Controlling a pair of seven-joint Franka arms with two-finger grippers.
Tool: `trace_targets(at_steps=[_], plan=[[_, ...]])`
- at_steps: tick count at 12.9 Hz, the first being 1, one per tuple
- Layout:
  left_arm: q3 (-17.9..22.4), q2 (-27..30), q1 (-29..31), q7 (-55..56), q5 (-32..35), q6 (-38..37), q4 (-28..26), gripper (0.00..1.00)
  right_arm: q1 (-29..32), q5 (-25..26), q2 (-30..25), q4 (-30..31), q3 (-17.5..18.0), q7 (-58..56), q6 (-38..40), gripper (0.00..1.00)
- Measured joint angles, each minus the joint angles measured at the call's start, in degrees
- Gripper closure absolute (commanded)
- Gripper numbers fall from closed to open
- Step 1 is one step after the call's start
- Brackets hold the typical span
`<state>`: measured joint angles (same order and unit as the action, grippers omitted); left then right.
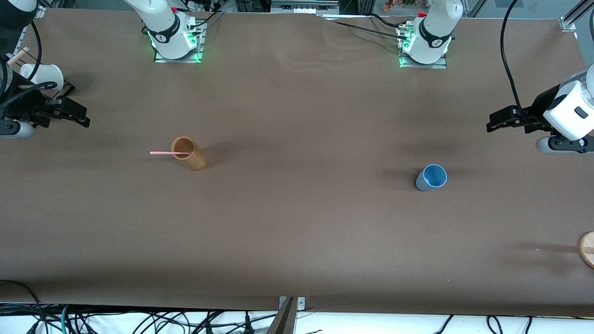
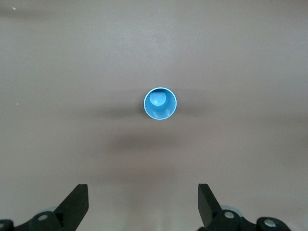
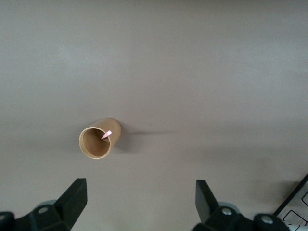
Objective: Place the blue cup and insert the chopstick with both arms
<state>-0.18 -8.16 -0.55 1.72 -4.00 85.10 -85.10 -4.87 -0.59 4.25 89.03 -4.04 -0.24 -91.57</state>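
The blue cup (image 1: 431, 177) stands upright on the brown table toward the left arm's end; it also shows in the left wrist view (image 2: 160, 104). The pale pink chopstick (image 1: 170, 152) leans in a tan wooden cylinder (image 1: 189, 153) toward the right arm's end, its free end sticking out over the rim. In the right wrist view the cylinder (image 3: 98, 139) holds the chopstick's tip (image 3: 106, 135). My left gripper (image 1: 495, 121) is open and empty, up in the air at the left arm's end (image 2: 143, 204). My right gripper (image 1: 80, 116) is open and empty, up at the right arm's end (image 3: 140, 202).
A white cup (image 1: 42, 74) with a wooden piece sits by the right gripper at the table's edge. A round wooden object (image 1: 587, 249) lies at the table's edge at the left arm's end, nearer to the front camera than the blue cup.
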Motion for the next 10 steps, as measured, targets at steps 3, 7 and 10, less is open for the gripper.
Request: trace_targets(at_steps=[3,7,10], plan=[[0.0,0.0,0.0,0.0,0.0,0.0,0.0,0.0,-1.1,0.0,0.1,0.0,0.0,0.1,0.0,0.0],[0.0,0.0,0.0,0.0,0.0,0.0,0.0,0.0,-1.3,0.0,0.5,0.0,0.0,0.1,0.0,0.0],[0.0,0.0,0.0,0.0,0.0,0.0,0.0,0.0,-1.3,0.0,0.6,0.0,0.0,0.1,0.0,0.0]])
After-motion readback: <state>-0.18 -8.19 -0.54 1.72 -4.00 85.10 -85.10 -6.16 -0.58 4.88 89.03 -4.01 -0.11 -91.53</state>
